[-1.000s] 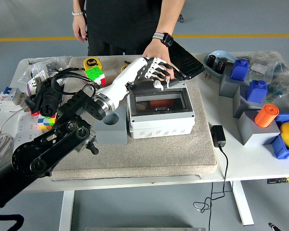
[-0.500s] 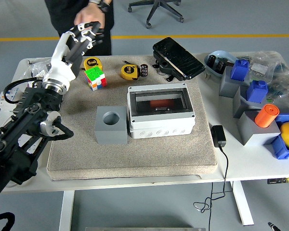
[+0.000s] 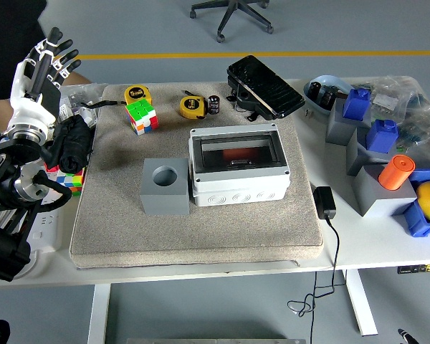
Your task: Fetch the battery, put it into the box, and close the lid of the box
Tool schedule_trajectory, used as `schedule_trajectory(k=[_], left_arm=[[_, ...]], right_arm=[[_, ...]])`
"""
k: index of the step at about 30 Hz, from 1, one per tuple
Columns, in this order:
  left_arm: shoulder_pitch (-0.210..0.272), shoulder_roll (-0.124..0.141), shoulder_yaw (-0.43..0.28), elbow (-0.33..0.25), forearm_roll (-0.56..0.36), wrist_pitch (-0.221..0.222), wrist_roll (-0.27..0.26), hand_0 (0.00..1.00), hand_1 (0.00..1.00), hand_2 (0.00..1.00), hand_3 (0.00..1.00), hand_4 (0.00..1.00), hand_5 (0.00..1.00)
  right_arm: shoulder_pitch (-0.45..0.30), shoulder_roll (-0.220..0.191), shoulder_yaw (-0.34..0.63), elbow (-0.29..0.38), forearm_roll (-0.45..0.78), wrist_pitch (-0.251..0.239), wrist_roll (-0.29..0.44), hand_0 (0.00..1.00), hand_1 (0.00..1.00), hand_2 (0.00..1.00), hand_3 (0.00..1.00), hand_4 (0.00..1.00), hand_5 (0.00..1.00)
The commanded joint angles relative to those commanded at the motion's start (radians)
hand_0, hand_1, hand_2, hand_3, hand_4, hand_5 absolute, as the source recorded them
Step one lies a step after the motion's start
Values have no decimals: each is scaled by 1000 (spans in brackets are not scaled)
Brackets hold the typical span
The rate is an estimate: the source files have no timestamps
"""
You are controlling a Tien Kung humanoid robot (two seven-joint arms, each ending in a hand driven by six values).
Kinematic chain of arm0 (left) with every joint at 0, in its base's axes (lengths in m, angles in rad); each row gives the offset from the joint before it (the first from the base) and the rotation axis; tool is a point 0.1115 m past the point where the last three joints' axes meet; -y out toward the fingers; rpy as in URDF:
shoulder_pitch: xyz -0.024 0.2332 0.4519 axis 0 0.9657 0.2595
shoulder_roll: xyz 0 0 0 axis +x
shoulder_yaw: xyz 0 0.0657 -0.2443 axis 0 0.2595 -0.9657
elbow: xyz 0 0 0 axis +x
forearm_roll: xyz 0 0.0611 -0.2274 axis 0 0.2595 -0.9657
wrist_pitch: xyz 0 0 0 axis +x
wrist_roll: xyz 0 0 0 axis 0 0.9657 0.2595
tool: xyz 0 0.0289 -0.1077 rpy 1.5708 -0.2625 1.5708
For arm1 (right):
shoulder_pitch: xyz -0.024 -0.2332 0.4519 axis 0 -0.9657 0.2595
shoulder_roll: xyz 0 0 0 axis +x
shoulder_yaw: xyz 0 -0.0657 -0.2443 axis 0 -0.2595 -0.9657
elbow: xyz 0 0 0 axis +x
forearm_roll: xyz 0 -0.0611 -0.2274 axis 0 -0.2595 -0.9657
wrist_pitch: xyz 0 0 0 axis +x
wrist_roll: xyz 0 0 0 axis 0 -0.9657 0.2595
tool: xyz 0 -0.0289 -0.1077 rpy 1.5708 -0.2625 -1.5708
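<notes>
The white box (image 3: 238,168) stands mid-mat with its smoked clear lid (image 3: 234,152) down; something orange shows through it. A small black object stands upright behind the box, beside a yellow tape measure (image 3: 193,107). My left hand (image 3: 46,60) is raised at the far left, well away from both, its black fingers (image 3: 54,37) spread and holding nothing. The right arm is out of sight.
A grey block with a round hole (image 3: 165,186) touches the box's left side. A Rubik's cube (image 3: 142,115), a second tape measure (image 3: 137,94) and a black device (image 3: 265,86) lie at the mat's back. Grey and blue blocks (image 3: 369,140) crowd the right. A person's dark clothing (image 3: 7,29) shows top left.
My left arm swung back from the box's rear edge to the far left and lifted. The person moved from behind the box to the top left corner. The lid stays down.
</notes>
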Motion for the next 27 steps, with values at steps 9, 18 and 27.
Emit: schedule_trajectory(k=[9, 18, 27], left_arm=[[17, 34, -20, -3, 27, -22, 28, 550, 603, 583, 614, 955, 473], [26, 57, -2, -1, 30, -36, 48, 495, 578, 569, 612, 953, 466], [30, 64, -9, 2, 40, -50, 70, 489, 566, 565, 611, 950, 465]], right_arm=[[8, -2, 3, 0, -6, 7, -5, 673, 647, 662, 551, 873, 446], [2, 0, 13, -2, -6, 10, -5, 673, 647, 662, 551, 872, 449], [5, 2, 19, -1, -15, 11, -6, 673, 646, 663, 553, 873, 446]])
